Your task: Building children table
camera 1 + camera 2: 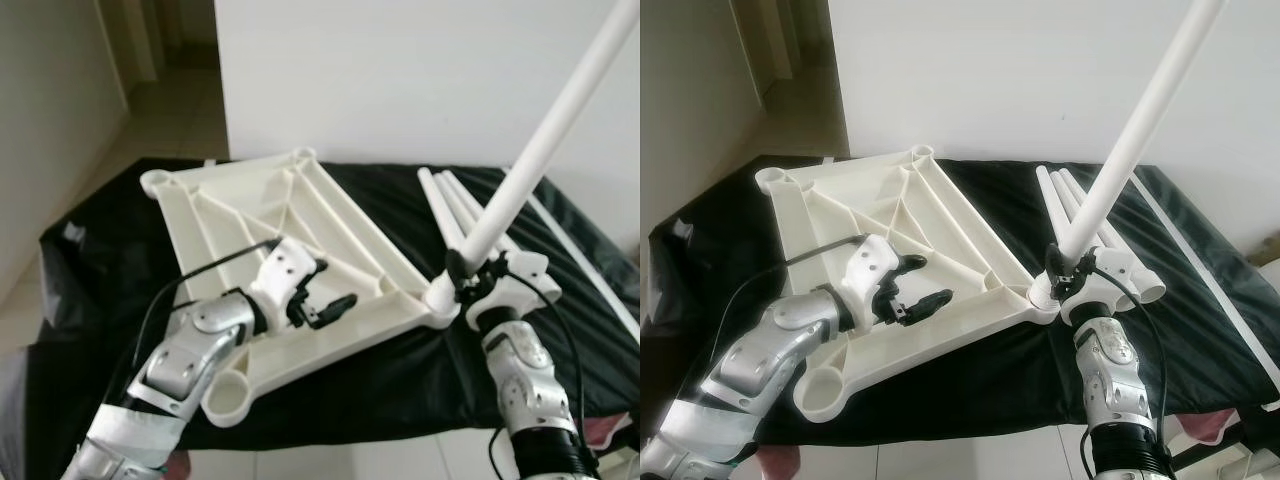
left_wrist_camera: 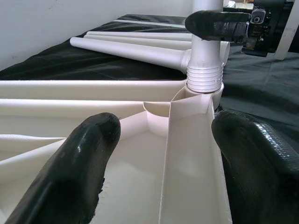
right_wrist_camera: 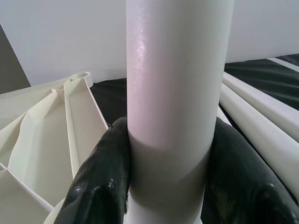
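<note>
Tabletop point(image 1: 290, 235) — laid underside-up on black sheet point(image 1: 90, 260). Leg point(image 1: 540, 140) seated in its right near corner socket, clenched by right gripper point(image 1: 458, 272). Left gripper point(image 1: 325, 305) — fingers parted over near rim.

Left gripper point(image 2: 159, 163) fingers spread over the tabletop rib point(image 2: 187, 154) — threaded table leg point(image 2: 204, 56) seated in the corner socket, right gripper finger point(image 2: 217, 24) clamped against it — spare legs point(image 2: 126, 49) behind

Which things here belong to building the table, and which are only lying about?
Belong to the job:
- tabletop, underside up
- leg in right pincer, at corner socket
- spare legs
- left pincer, open over tabletop

Lying about:
- black sheet
- pink item
</note>
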Motion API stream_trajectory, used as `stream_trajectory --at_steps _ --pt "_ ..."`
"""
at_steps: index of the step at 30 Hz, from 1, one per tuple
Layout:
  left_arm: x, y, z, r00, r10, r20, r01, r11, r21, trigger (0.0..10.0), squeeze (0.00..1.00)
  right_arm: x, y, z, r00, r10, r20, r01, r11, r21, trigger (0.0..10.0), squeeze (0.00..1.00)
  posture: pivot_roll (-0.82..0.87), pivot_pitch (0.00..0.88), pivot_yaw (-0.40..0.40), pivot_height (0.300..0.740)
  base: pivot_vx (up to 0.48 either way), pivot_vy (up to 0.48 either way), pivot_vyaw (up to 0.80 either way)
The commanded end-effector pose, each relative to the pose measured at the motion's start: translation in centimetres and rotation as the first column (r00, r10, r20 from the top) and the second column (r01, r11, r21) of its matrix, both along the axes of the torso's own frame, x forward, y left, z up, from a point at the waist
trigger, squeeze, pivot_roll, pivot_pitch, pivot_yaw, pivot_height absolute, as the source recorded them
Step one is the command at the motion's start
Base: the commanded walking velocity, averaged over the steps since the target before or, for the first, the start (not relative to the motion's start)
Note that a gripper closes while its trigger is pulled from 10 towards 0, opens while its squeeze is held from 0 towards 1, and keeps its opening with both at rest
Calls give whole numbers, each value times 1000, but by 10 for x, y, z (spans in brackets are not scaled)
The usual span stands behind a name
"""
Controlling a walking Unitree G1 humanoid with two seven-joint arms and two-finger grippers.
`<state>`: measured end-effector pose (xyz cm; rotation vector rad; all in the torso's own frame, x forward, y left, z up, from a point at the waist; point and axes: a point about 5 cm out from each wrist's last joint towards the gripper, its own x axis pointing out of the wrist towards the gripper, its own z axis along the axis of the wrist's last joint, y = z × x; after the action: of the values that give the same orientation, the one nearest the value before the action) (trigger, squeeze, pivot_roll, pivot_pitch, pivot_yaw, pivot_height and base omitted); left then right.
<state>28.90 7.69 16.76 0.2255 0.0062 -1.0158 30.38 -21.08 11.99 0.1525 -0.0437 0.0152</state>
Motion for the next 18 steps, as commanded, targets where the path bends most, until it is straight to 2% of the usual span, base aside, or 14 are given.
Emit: stream_trajectory --at_steps 1,2,3,4,6,9,18 --pt "0 -1 2 998 -60 -10 60 998 5 10000 0 -26 -1 -70 938 -31 -346 18 999 -39 10000 0 69 0 -4 740 0 0 0" --pt "0 -1 2 998 -60 -10 60 998 5 10000 0 -26 -1 -70 938 -31 -346 18 999 -39 10000 0 69 0 -4 740 0 0 0" --pt "-1 -1 2 998 -60 -11 60 998 4 10000 0 -27 0 -69 947 -30 -319 -3 995 -103 10000 0 69 0 -4 740 0 0 0" --pt "-1 -1 2 998 -60 -11 60 998 4 10000 0 -27 0 -69 947 -30 -319 -3 995 -103 10000 0 69 0 -4 740 0 0 0" --pt "-1 -1 2 998 -59 -12 59 998 2 10000 0 -34 6 -67 966 6 -259 -66 972 -225 10000 0 68 0 -5 740 0 0 0" --pt "-1 -1 2 998 -60 -13 60 998 2 10000 0 -40 13 -67 969 56 -242 -116 964 -240 10000 0 67 0 -3 740 0 0 0" --pt "-2 -1 2 998 -63 -13 63 998 0 10000 0 -46 16 -65 974 107 -199 -161 947 -277 10000 0 66 0 -5 740 0 0 0"
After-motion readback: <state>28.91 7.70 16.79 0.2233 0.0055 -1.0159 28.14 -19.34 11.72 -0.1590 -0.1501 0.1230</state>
